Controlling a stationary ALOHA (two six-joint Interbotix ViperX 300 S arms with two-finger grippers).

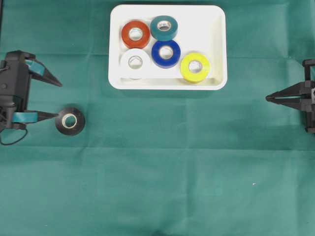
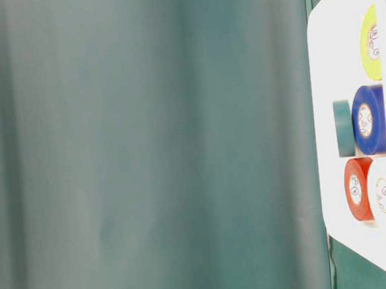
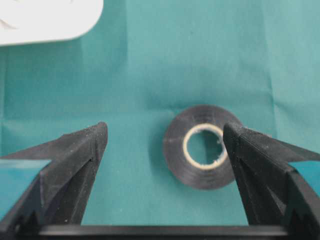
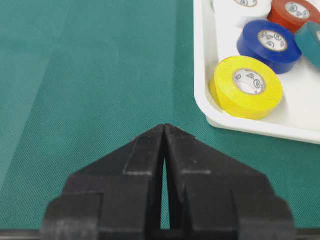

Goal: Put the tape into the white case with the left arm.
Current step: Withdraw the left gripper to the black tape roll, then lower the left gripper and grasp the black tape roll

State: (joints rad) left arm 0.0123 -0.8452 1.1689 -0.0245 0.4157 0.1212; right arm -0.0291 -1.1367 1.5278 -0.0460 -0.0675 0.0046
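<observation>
While the left gripper (image 3: 162,137) hangs with jaws spread wide and empty, the black roll of tape (image 1: 70,121) lies flat on the green cloth surface (image 1: 157,187) by one fingertip, ungrasped. Farther off, the shallow white plastic case (image 1: 216,19) already holds five coloured rolls; the right gripper (image 4: 164,127) sits clenched, so pickup and placing remain.

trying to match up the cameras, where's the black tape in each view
Overhead: black tape lies left of centre on the cloth, below-left of the white case, at the left gripper.
Table-level: not in view.
Left wrist: low centre-right, beside the right-hand finger.
Right wrist: not in view.
Shared landmark: the white case, in all four views.
</observation>
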